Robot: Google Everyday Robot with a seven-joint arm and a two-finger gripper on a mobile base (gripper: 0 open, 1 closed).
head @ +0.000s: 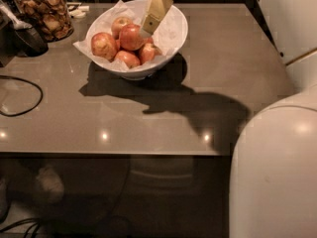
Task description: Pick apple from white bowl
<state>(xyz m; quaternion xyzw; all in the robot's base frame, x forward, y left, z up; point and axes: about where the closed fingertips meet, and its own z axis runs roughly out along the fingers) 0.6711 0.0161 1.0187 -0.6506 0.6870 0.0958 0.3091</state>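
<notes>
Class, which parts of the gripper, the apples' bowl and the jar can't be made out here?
Camera view:
- gripper, over the white bowl: upper part cut off by top edge.
- apple: right side hidden behind the gripper.
- glass jar: top cut off by top edge.
</notes>
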